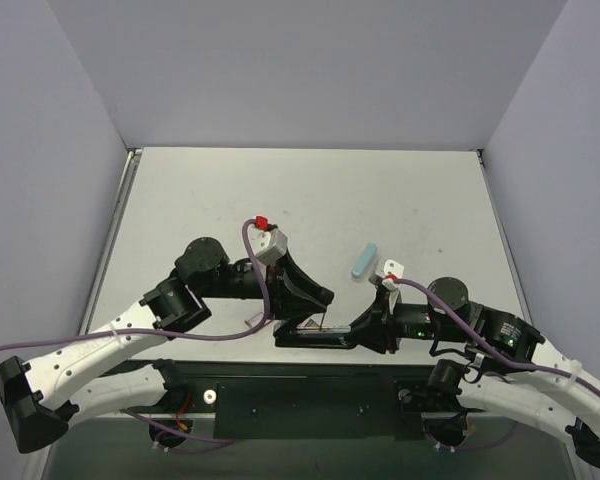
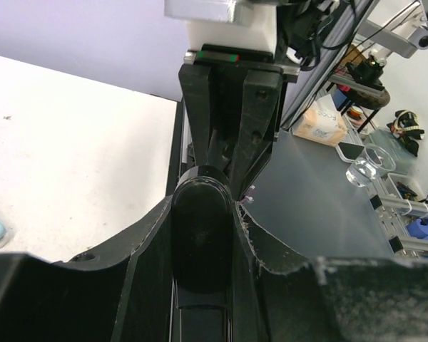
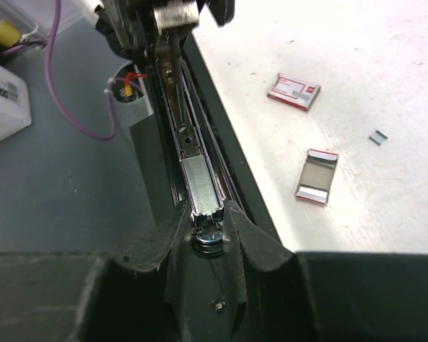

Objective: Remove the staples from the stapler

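Note:
The black stapler (image 1: 312, 338) hangs between both grippers at the table's near edge. My left gripper (image 1: 318, 300) is shut on its rounded black top end (image 2: 200, 249), with the fingers (image 2: 150, 242) pressed on both sides. My right gripper (image 3: 208, 214) is shut on the stapler's other end. In the right wrist view the stapler is open, its metal rail (image 3: 177, 107) exposed. A silver strip of staples (image 3: 202, 184) lies in the rail just ahead of my right fingertips (image 3: 177, 217). My right gripper also shows in the top view (image 1: 368, 325).
A small reddish-brown box (image 3: 294, 91), a grey tray with red ends (image 3: 317, 176) and a tiny metal bit (image 3: 377, 137) lie on the white table. A light blue oblong (image 1: 364, 260) lies behind the grippers. The table's black front edge (image 1: 280, 365) is just below the stapler.

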Controlling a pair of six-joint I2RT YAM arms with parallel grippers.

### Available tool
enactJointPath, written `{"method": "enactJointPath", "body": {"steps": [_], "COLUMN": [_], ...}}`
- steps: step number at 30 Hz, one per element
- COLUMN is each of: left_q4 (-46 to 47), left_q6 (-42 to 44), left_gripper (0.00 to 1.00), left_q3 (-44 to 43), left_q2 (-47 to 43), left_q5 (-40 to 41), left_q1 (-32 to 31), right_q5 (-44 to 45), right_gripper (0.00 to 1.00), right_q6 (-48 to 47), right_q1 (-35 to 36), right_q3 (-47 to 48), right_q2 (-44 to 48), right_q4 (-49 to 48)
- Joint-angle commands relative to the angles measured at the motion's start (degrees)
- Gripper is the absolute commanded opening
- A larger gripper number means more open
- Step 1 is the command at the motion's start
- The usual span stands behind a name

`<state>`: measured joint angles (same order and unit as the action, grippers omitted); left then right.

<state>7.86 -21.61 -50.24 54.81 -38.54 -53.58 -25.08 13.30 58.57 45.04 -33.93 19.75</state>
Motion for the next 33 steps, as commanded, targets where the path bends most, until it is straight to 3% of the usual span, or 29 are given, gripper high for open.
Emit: {"method": "enactJointPath", "body": {"steps": [1, 3, 8, 14, 21, 23, 27, 31, 33], "left_q4": [5.7, 4.5, 4.7, 3.5, 1.1, 0.8, 0.1, 0.1, 0.0], "left_q6": [1.5, 2.4, 2.7, 3.6, 4.5, 4.6, 4.7, 4.7, 4.6], "left_gripper": [0.00, 0.00, 0.00, 0.00, 0.00, 0.00, 0.00, 0.00, 0.00], "left_q3": [-3.3, -3.6, -2.6, -2.1, -3.1, -3.5, -4.3, -5.0, -5.4], "left_q2": [0.7, 1.3, 2.2, 2.6, 3.7, 4.2, 4.9, 5.7, 6.2], "left_q5": [5.6, 5.9, 6.6, 8.4, 12.8, 13.7, 16.2, 18.2, 19.0], "left_q1": [0.1, 0.0, -0.1, -0.1, -0.2, -0.3, -0.4, -0.5, -0.5], "right_q5": [7.8, 9.3, 12.2, 13.2, 19.3, 21.8, 24.9, 30.3, 31.8], "right_gripper": [0.08, 0.19, 0.35, 0.45, 0.48, 0.45, 0.19, 0.00, 0.00], "right_q6": [1.8, 1.2, 0.2, -0.9, -3.4, -3.4, -2.7, -1.8, -1.3], "right_q1": [0.4, 0.4, 0.3, 0.3, 0.5, 0.4, 0.3, 0.4, 0.4], "right_q3": [4.3, 5.6, 7.6, 10.1, 14.4, 15.1, 15.4, 13.1, 11.3], "right_q2": [-2.1, -2.5, -3.2, -4.6, -6.0, -6.9, -9.2, -10.1, -10.6], "right_q4": [2.8, 3.8, 4.0, 4.9, 6.4, 6.1, 4.5, 0.7, -2.0]}}
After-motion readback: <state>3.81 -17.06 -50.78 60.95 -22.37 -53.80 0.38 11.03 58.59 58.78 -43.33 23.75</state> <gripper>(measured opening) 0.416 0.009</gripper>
